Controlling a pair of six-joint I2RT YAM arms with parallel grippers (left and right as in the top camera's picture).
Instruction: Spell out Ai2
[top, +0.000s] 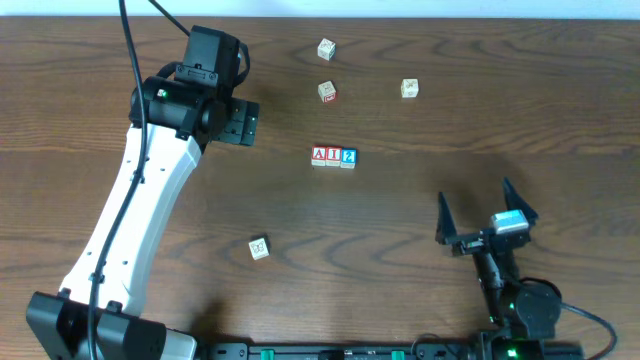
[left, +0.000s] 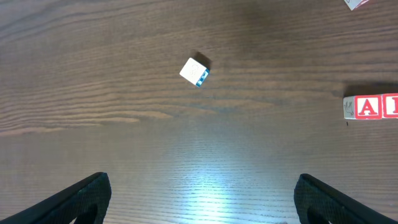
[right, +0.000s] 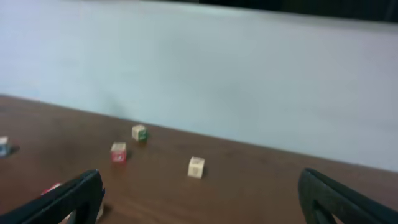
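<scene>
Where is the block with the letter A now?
In the overhead view the A block sits near the middle of the table, touching the I block on its right, with the 2 block beyond.

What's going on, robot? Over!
Left gripper open, empty. Right gripper open, empty. Row reads A, I, 2, side by side. Spare blocks scattered apart, nothing in the way.
</scene>
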